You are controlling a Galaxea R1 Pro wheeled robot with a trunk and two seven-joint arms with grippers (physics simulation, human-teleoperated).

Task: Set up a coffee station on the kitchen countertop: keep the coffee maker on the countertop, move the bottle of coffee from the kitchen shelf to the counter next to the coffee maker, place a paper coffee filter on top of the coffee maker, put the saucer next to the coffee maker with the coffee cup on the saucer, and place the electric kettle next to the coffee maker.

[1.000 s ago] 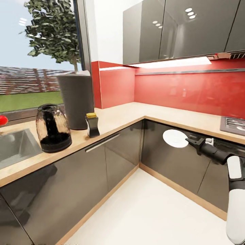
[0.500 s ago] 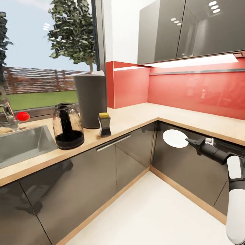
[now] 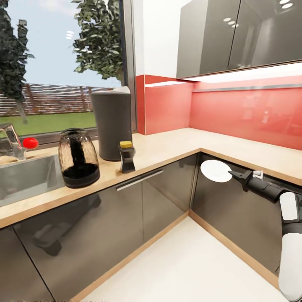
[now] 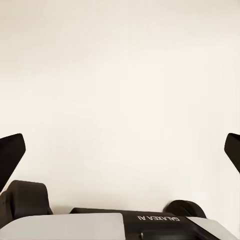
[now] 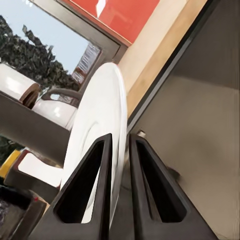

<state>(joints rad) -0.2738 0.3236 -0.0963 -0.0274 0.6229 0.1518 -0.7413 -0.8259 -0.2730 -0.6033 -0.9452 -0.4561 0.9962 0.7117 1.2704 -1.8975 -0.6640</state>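
On the wooden countertop point(image 3: 167, 147) by the window stands the tall dark coffee maker point(image 3: 112, 128), with something white point(image 3: 121, 89) lying on its top. Left of it sits the dark glass electric kettle point(image 3: 78, 158). In front of it stands the small coffee bottle point(image 3: 126, 157) with a yellow cap. My right gripper point(image 3: 232, 173) is shut on the rim of the white saucer point(image 3: 215, 170), held in the air before the corner cabinets. In the right wrist view, the saucer point(image 5: 97, 145) stands edge-on between the gripper point(image 5: 120, 137) fingers. My left gripper point(image 4: 120, 150) is open over a pale surface.
A steel sink point(image 3: 25, 178) with a red-knobbed tap point(image 3: 29, 143) lies left of the kettle. Dark cabinet fronts point(image 3: 159, 201) run under the L-shaped counter, and wall cabinets point(image 3: 235, 37) hang above. The pale floor point(image 3: 188, 260) in the corner offers free room.
The head camera has turned, so the counter things slid rightward in the picture and the tap came into view. The right arm holds the saucer in the same pose.
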